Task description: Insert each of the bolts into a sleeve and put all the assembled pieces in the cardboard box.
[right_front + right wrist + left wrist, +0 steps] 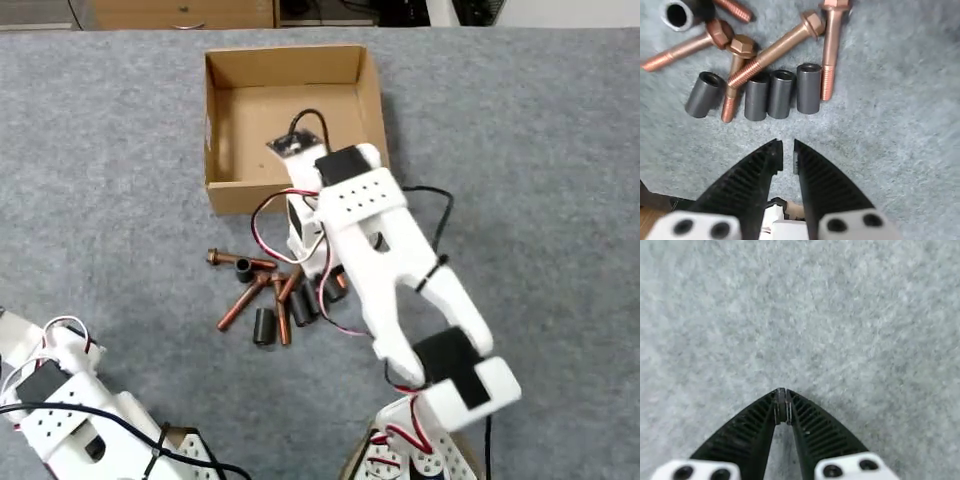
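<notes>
The right gripper (pixel 787 150), fingers barely apart and empty, is hovering beside black sleeves (pixel 781 93) and copper bolts (pixel 771 54) lying just near of the cardboard box (pixel 260 130). It should be opening wider and centring on one end sleeve. The left gripper (pixel 781 405) is sitting closed over carpet.

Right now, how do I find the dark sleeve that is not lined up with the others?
Find the open brown cardboard box on the grey carpet; copper-coloured bolts lie just beside it. Among the bolt heads sits one dark grey metal tube sleeve. Unlike the four sleeves lying in a row, it shows its round hole from above.
</notes>
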